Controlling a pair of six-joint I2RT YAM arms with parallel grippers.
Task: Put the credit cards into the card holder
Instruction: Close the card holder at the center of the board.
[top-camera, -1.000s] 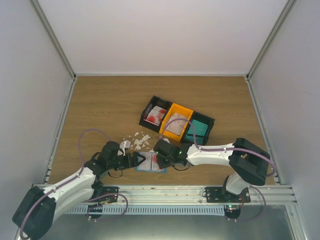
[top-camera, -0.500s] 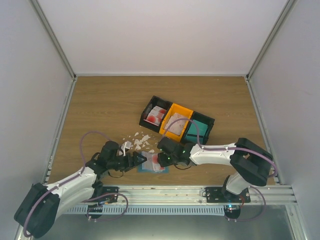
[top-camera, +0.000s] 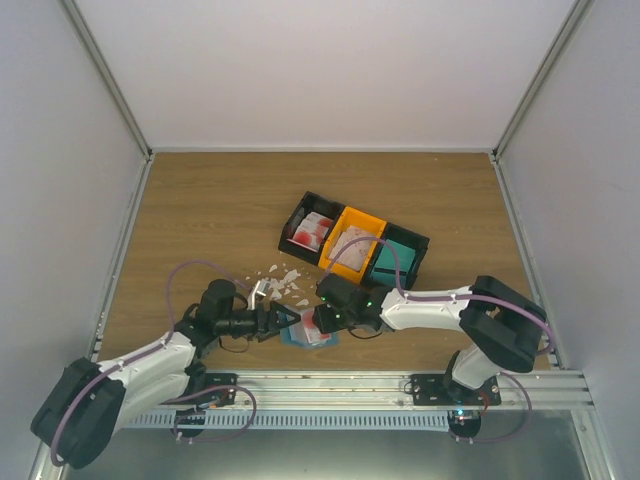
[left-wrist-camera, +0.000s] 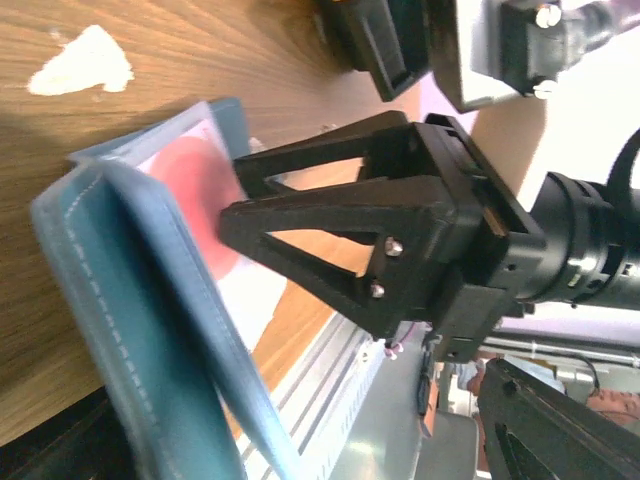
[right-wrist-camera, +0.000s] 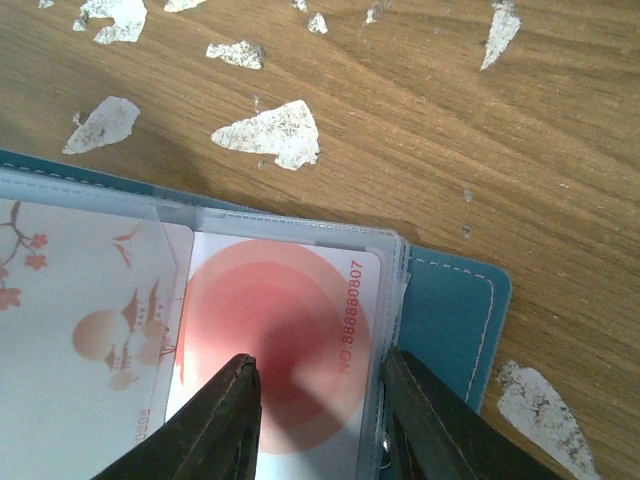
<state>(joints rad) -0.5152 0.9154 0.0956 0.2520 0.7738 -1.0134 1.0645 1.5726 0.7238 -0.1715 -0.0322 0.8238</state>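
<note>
The right gripper (right-wrist-camera: 318, 372) pointed down at the open card holder (right-wrist-camera: 450, 320) with its fingers (right-wrist-camera: 225, 430) moderately apart and nothing clamped between them. The two tips straddled the credit card with the red disc (right-wrist-camera: 290, 300), which lay flat inside the clear pocket next to the holder's stitched blue edge, a printed number running along its side. Whether the tips pressed on the pocket or hung just over it could not be told. In the neighbouring pocket lay a pale credit card (right-wrist-camera: 80, 320) printed with blossoms and a small sun scene. The left gripper (top-camera: 282, 320) faced the right one from the left, spread wide and gripping nothing, at the holder's left side. In the left wrist view one blue leaf of the holder stood raised off the wood like a half-open book, close to a left finger, though contact was unclear. The holder sat on the wooden table (right-wrist-camera: 400, 120) close to its near edge, a little left of centre, between the two grippers. White scraps (right-wrist-camera: 270, 132) lay scattered on the wood just beyond it. Farther off, toward the centre, stood a slanted row of bins (top-camera: 365, 215): a black one with red-printed cards (top-camera: 312, 232), an orange one with a pale card (top-camera: 352, 248), and a black one with a teal block (top-camera: 397, 262).
</note>
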